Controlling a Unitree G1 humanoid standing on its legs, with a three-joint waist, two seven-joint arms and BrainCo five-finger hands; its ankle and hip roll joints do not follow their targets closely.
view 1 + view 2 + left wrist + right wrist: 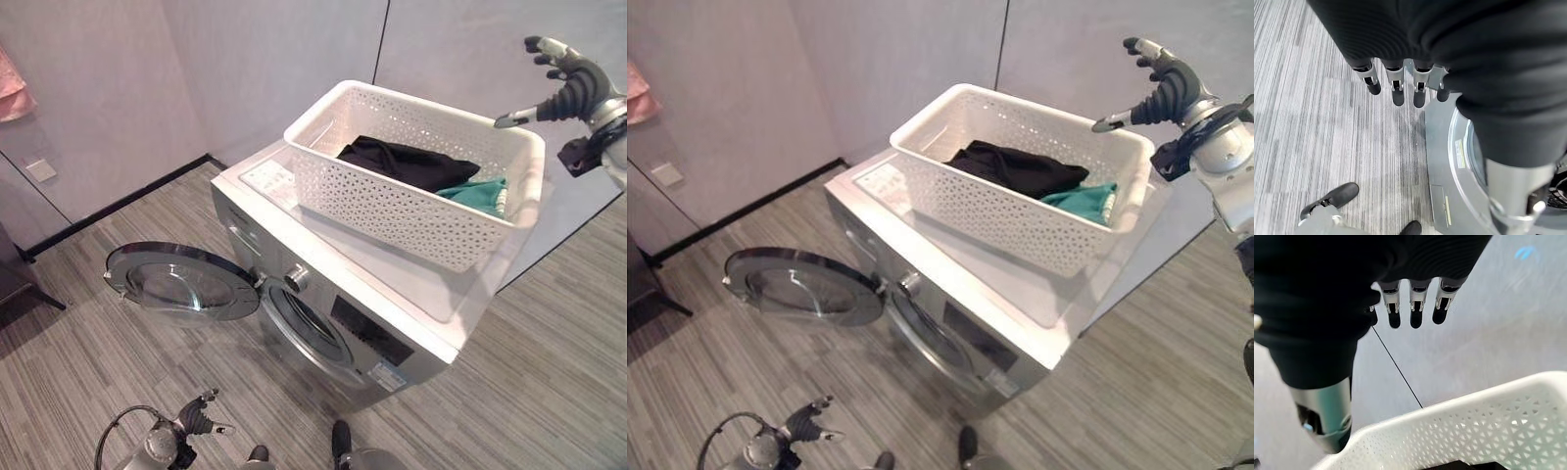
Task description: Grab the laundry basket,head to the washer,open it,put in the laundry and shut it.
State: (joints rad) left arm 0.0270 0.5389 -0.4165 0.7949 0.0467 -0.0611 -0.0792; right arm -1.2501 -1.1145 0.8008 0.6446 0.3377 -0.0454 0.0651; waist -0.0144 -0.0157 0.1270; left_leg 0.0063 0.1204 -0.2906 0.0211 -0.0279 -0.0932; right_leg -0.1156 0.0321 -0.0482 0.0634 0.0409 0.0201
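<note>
A white perforated laundry basket (411, 191) rests on top of the silver washer (323, 294). Inside it lie a black garment (407, 162) and a teal garment (475, 191). The washer's round door (176, 284) hangs wide open to the left, showing the drum opening (309, 328). My right hand (568, 88) hovers open above the basket's far right corner, holding nothing; its fingers (1413, 313) point toward the wall over the basket rim (1459, 426). My left hand (196, 419) hangs low near the floor in front of the washer, fingers (1398, 90) relaxed and empty.
Grey striped carpet (88, 372) spreads in front of the washer. Pale walls (245, 69) with a dark baseboard (118, 206) stand behind it. A pink cloth (12, 83) hangs at the far left, and a dark piece of furniture (15, 284) sits at the left edge.
</note>
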